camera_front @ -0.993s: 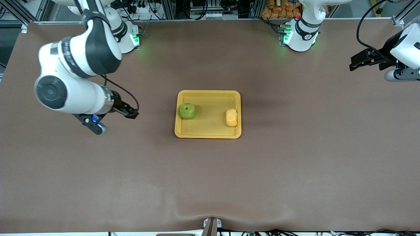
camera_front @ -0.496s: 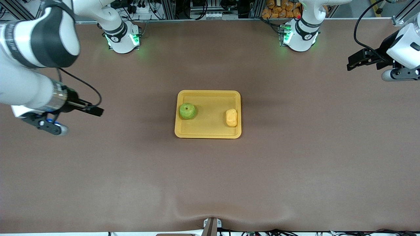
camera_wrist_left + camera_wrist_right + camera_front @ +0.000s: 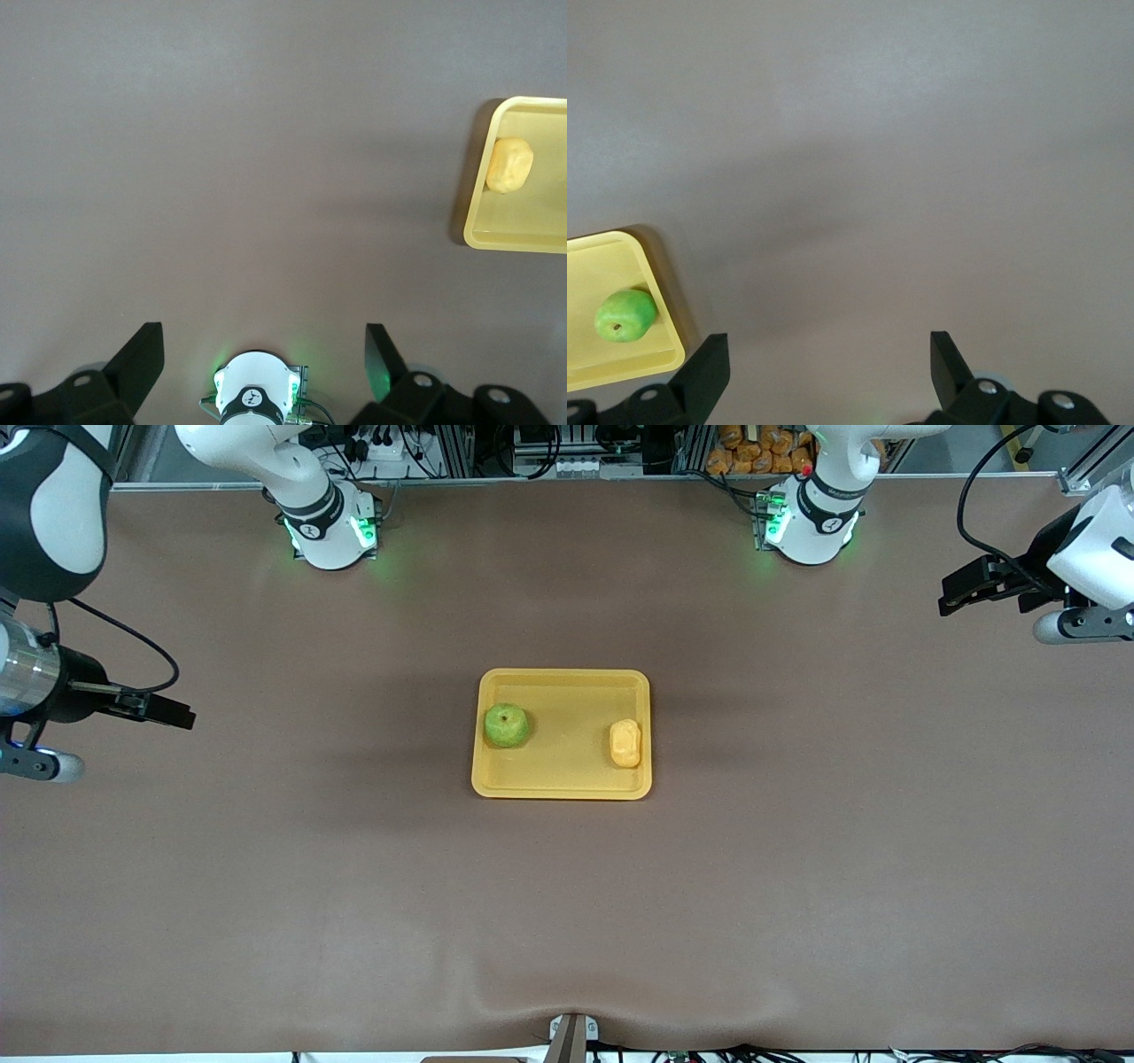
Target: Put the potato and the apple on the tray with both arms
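Resting inside the tray (image 3: pixel 562 691), the apple (image 3: pixel 507 725) and the potato (image 3: pixel 625 743) lie well apart, the apple against the rim at the right arm's end and the potato against the rim at the left arm's end. The apple is a round, glossy bright-green fruit with a dimple and a brownish stem spot; the potato is a smaller, matt yellow-orange oblong with rounded ends. The tray is shallow yellow-orange plastic, rectangular with rounded corners and a raised rim, and sits near the middle of the table (image 3: pixel 797 886), whose brown matt covering puckers slightly at the edge nearest the front camera. The right gripper (image 3: pixel 173 715), black and empty, hangs over the table close to the edge at the right arm's end, its fingers (image 3: pixel 709 367) spread wide apart. The left gripper (image 3: pixel 957 598) hangs over the corner at the left arm's end, toward the bases, also empty with its fingers (image 3: pixel 142 359) parted wide. The left wrist view takes in one end of the tray (image 3: pixel 474 217) with the potato (image 3: pixel 509 165), plus a green-lit arm base (image 3: pixel 257 400) that the right wrist view lacks. The right wrist view catches only one end of the tray and the apple (image 3: pixel 625 315). Only the front view shows both foods together.
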You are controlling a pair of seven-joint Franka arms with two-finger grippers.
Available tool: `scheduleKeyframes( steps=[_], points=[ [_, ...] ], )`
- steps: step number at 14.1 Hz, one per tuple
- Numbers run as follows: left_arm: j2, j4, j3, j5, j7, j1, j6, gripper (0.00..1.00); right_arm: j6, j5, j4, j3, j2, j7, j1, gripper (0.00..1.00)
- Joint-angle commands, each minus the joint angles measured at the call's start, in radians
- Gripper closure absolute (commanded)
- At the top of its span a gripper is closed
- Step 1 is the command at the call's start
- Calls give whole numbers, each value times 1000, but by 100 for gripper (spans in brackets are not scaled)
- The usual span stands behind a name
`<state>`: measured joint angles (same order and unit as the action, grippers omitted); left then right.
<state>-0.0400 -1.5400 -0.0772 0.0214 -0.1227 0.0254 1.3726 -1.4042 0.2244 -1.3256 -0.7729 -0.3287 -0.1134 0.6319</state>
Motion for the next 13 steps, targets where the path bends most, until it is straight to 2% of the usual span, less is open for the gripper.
scheduleKeyframes(
  steps=[1,9,13],
  points=[
    [-21,3,4,-1,-9,-2,-9,0,16,-11,20,4,4,9,-17,0],
    [-20,6,11,-3,-12,-6,-9,0,14,-11,23,-26,4,11,-86,0],
    [-18,14,11,-1,-12,-5,-9,0,10,-8,62,13,4,11,-132,0]
  ],
)
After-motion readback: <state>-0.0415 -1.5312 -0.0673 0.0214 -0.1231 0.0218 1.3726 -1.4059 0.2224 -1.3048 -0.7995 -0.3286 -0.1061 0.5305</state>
